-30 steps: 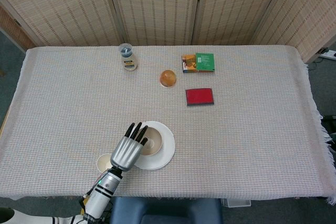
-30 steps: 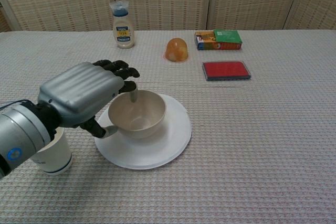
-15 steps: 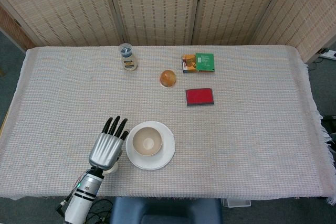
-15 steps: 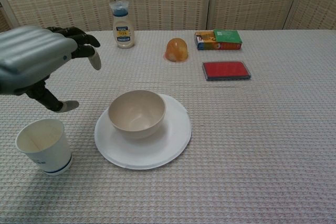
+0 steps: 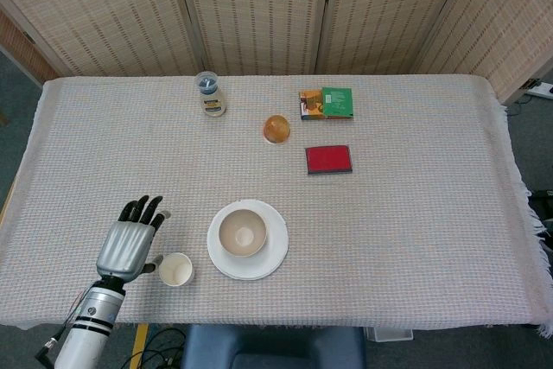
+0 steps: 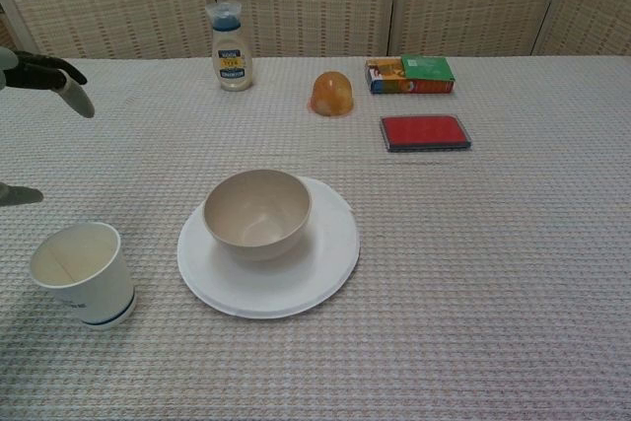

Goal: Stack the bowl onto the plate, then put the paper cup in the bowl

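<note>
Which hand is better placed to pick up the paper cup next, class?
Left. The left hand hangs open just beside the paper cup, which stands upright near the bowl already on the plate. The right hand is not in view.

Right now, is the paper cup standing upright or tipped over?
Upright. The paper cup stands on its base on the tablecloth, open mouth up, left of the plate; it looks empty.

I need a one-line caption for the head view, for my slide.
Bowl stacked on plate; open left hand beside the upright paper cup.
</note>
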You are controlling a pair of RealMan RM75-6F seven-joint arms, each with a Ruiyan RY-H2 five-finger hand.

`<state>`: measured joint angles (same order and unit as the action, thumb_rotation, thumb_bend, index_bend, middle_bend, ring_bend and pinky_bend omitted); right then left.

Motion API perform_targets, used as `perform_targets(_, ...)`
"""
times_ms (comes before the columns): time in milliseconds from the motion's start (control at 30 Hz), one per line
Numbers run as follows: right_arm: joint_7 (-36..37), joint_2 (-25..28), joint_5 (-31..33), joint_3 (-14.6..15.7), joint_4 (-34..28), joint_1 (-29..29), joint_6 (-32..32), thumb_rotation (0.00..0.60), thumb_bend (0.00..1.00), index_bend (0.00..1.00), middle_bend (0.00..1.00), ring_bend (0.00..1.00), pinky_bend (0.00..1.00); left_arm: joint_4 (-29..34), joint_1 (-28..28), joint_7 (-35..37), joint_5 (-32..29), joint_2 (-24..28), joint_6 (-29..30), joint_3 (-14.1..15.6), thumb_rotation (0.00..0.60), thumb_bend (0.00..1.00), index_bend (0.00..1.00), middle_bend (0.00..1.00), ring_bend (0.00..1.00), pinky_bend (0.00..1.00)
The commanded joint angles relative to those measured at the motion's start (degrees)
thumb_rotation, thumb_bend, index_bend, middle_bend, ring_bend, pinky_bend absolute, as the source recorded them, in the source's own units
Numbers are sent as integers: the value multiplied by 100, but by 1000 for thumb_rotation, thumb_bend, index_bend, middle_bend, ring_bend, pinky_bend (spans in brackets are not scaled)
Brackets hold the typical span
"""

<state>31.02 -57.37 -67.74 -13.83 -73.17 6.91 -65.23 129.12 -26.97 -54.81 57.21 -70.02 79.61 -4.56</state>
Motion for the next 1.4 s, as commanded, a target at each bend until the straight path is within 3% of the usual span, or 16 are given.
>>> perform_targets(33,-39,-4,6,0,-21,8,0,600,179,85,89,0,0,306,43,193,-296,310,-101,78,600,200,212,85,0,136)
perform_targets(467,34,40,-124,37,-89,-27,-90,600,179,85,89,0,0,587,74,-157,-202,253,-2,673,600,178,176,69,0,136)
perform_targets(1400,92,59,-229,85,-114,-38,-162,600,179,85,89,0,0,124,-603,53,-897,-100,-597,650,600,177,196,69,0,136)
